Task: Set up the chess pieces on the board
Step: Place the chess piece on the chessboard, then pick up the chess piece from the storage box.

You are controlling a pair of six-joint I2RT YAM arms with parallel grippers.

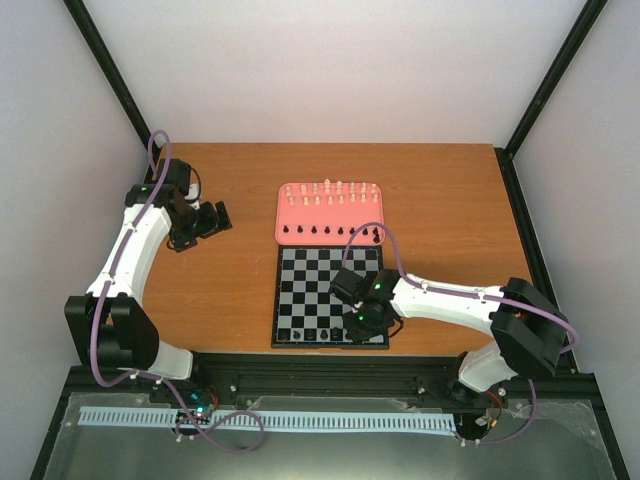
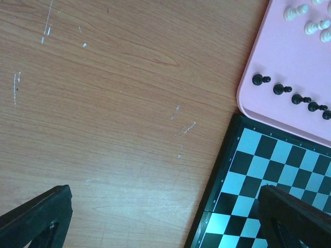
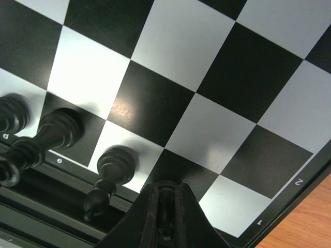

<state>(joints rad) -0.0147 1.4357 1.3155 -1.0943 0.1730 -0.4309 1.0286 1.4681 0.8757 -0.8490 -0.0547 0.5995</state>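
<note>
The board (image 1: 310, 285) lies in the middle of the table, and several black chess pieces (image 1: 312, 334) stand on its near row. My right gripper (image 1: 362, 325) is low over that row's right end. In the right wrist view it (image 3: 165, 206) is shut on a black chess piece (image 3: 166, 192) over a black square, next to a standing black piece (image 3: 111, 170). The pink tray (image 1: 290, 222) behind the board holds cream-white pieces (image 1: 330, 192) and a row of black pieces (image 1: 325, 232). My left gripper (image 1: 205, 222) is open and empty over bare table, left of the tray.
The left wrist view shows scratched wood, the board's far left corner (image 2: 235, 129) and the tray's corner (image 2: 248, 103) with black pawns (image 2: 282, 89). Black frame posts stand at the table's back corners. A pale blue ruler strip (image 1: 260, 420) lies in front of the arm bases.
</note>
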